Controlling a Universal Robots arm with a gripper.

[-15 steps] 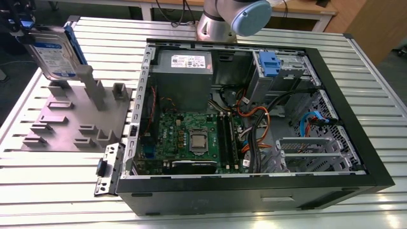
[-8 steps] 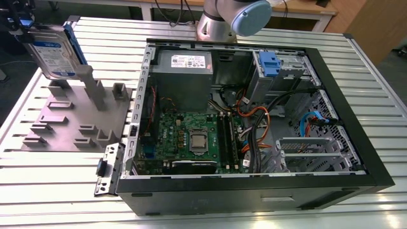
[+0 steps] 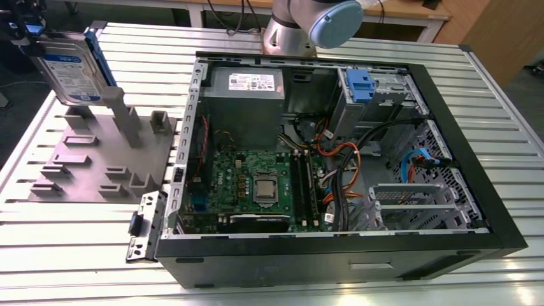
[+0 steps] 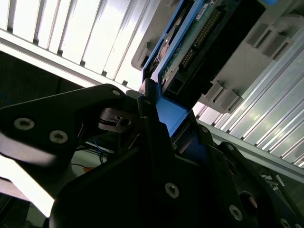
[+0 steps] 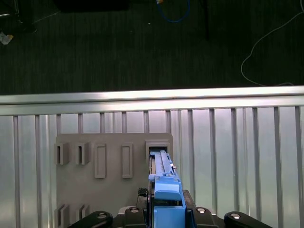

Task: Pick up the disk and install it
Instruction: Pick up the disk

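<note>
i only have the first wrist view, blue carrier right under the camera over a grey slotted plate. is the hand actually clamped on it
observer: yes, in the second wrist view the hand is shut on the disk
operator: where's the computer case from here
observer: in the exterior view the open computer case lies on the exterior view's right of the grey fixture that the disk hangs over

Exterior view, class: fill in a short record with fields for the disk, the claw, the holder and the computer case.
disk: upright, label showing, above the grey holder
claw: shut on the disk's upper end
grey holder: slotted, on the slatted table, at the exterior view's left of the computer case
computer case: open, circuit board and cables exposed
</note>
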